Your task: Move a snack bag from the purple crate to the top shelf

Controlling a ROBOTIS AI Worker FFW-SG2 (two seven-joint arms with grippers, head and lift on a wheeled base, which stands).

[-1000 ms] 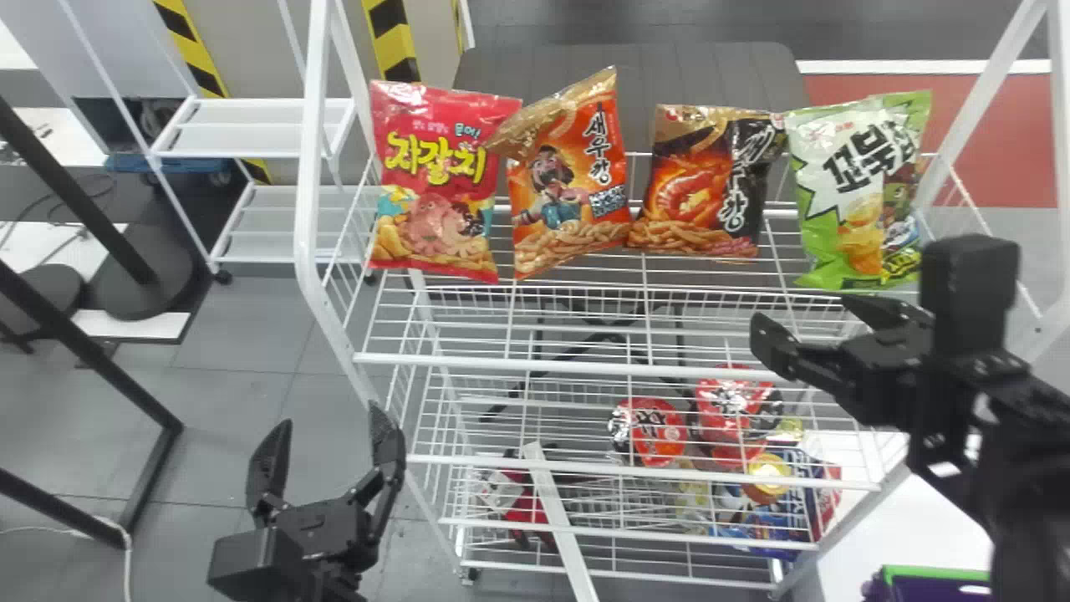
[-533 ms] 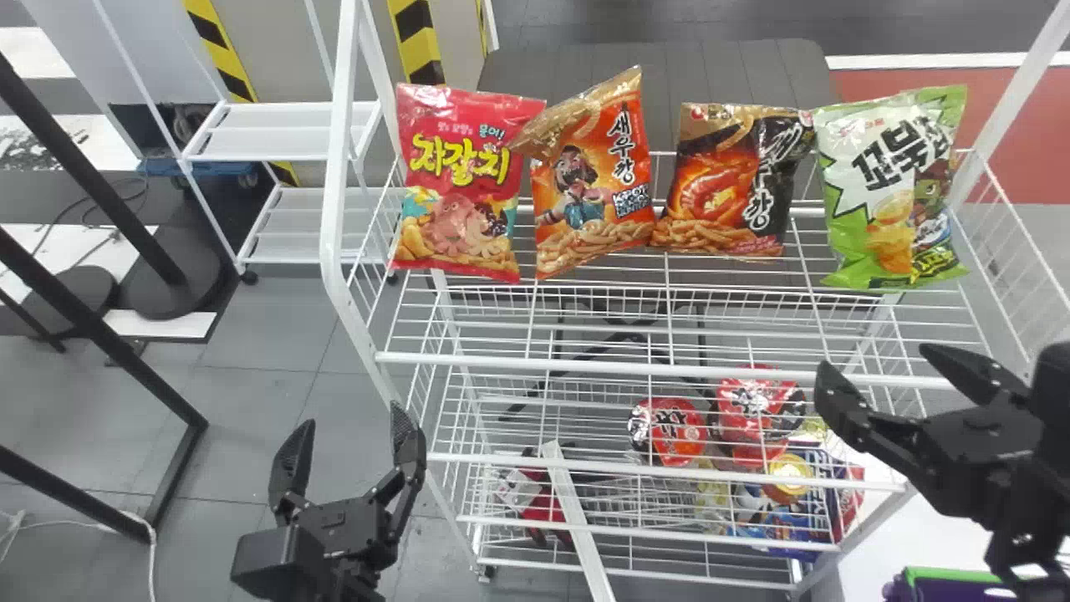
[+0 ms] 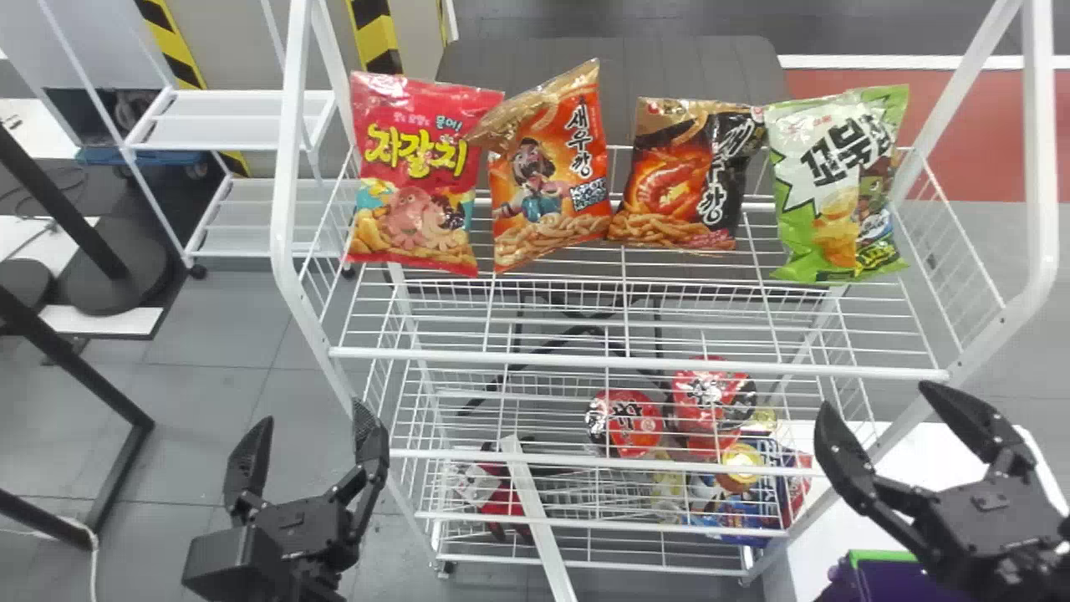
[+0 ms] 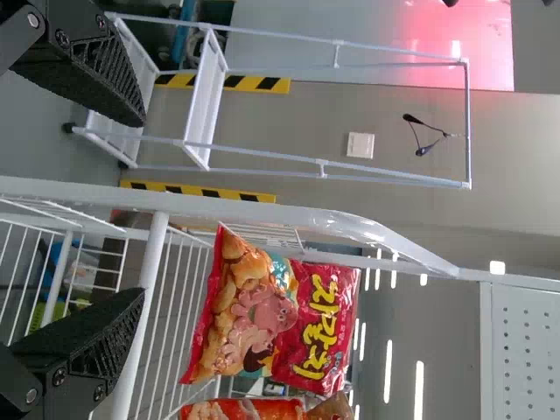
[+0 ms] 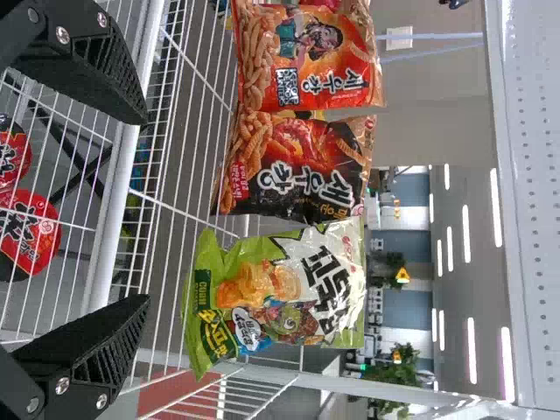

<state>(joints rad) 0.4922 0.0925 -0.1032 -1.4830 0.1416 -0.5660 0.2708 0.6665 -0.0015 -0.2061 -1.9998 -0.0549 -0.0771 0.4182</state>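
Observation:
Four snack bags stand upright on the top shelf (image 3: 644,363): a red one (image 3: 420,171), an orange one (image 3: 547,176), a black-and-orange one (image 3: 687,180) and a green one (image 3: 836,184). Below the shelf's right front corner, my right gripper (image 3: 876,397) stands open with nothing between its fingers. My left gripper (image 3: 305,425) is parked open at the lower left. At the bottom right, partly behind the right gripper, is the purple crate (image 3: 890,579). In the right wrist view the right gripper (image 5: 144,210) faces the green bag (image 5: 280,293); in the left wrist view the left gripper (image 4: 140,206) is near the red bag (image 4: 271,315).
Lower shelves hold red noodle cups (image 3: 627,422) and blue packages (image 3: 740,512). A white upright post (image 3: 1041,150) rises at the rack's right side. A white table (image 3: 936,460) lies under the right gripper, and black frame bars (image 3: 75,368) stand at the left.
My right gripper has moved back, away from the green bag, to below the shelf's front edge. The head view has shifted sideways. The left gripper stays open.

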